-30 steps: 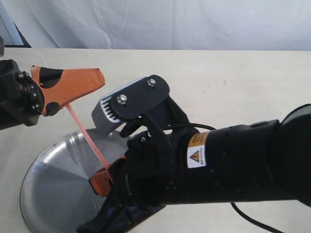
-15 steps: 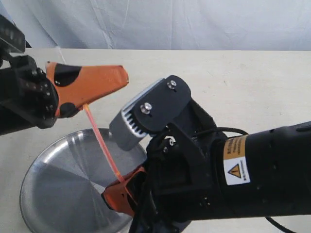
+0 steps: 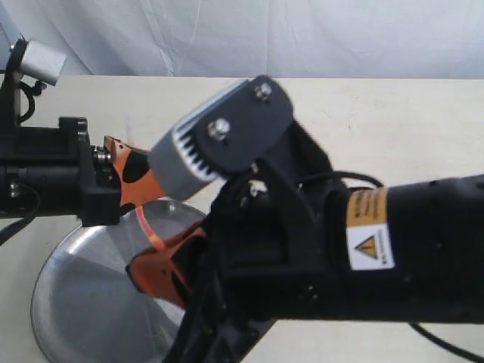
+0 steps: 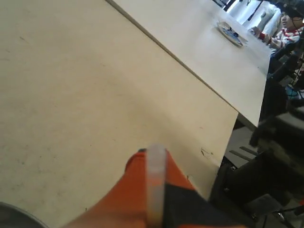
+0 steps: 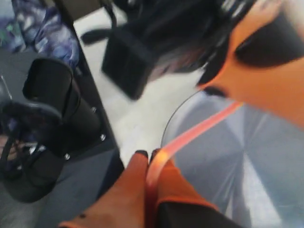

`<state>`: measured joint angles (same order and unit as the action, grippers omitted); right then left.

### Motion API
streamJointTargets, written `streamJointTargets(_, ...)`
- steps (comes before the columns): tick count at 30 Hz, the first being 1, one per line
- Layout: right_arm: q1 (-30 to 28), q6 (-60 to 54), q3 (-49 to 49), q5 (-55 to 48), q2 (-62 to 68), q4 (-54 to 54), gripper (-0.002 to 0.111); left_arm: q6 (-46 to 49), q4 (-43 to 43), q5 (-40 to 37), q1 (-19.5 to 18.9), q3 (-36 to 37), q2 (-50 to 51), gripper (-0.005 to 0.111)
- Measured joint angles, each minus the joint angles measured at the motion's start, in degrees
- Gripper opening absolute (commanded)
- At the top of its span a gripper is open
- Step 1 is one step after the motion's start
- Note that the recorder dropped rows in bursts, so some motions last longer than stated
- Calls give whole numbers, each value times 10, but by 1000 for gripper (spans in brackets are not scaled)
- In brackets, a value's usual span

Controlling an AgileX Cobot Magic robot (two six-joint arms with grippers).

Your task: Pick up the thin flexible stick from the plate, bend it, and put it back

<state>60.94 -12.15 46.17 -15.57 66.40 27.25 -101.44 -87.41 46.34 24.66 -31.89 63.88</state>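
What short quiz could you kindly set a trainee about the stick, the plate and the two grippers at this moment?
1. Which gripper or grippers hold the thin flexible stick?
2. True or false: the stick lies flat on the plate.
3. The plate looks like: A shiny metal; B white china; C blue plastic.
Key:
1. Both. The left gripper and the right gripper each have their fingers shut on one end.
2. False. It is held up off the plate.
3. A.
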Motion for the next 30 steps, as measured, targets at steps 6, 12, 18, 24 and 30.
streamJointTargets(6,-67,61,5,-56,-39,-80,-1,-4,48,34,0,1,0,0)
streamJointTargets(12,-89,101,6,-111,-13,-105,-1,28,208,82,-2,-9,1,0)
streamJointTargets(18,-38,83,6,-53,30,-59,-1,77,160,26,2,-29,0,0)
streamJointTargets(24,-39,82,6,-42,-5,-73,-1,19,1,-37,2,-23,0,0)
streamJointTargets(30,-82,90,5,-83,-34,-104,-1,1,38,15,1,-16,0,0)
